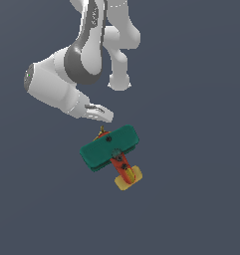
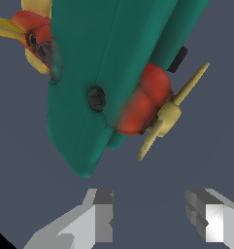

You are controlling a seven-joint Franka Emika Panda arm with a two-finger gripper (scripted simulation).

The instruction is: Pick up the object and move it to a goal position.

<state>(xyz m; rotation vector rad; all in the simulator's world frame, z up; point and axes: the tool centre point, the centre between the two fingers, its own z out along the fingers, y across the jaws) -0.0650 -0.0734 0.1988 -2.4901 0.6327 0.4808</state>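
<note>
Teal-winged toy biplane (image 1: 109,148), red fuselage, yellow tail; gripper (image 2: 155,221) just beside propeller (image 2: 169,115), fingers spread wide, empty.

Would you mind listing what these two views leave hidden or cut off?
- Gripper: the exterior view hides its fingers; only the hand body shows.
- Toy biplane: the exterior view hides its wheels under the teal wings; the wrist view crops its tail and wings at the frame's edge.
- Goal position: no marker appears in either view.
- Surface under the plane: plain grey, so contact or height cannot be judged.
</note>
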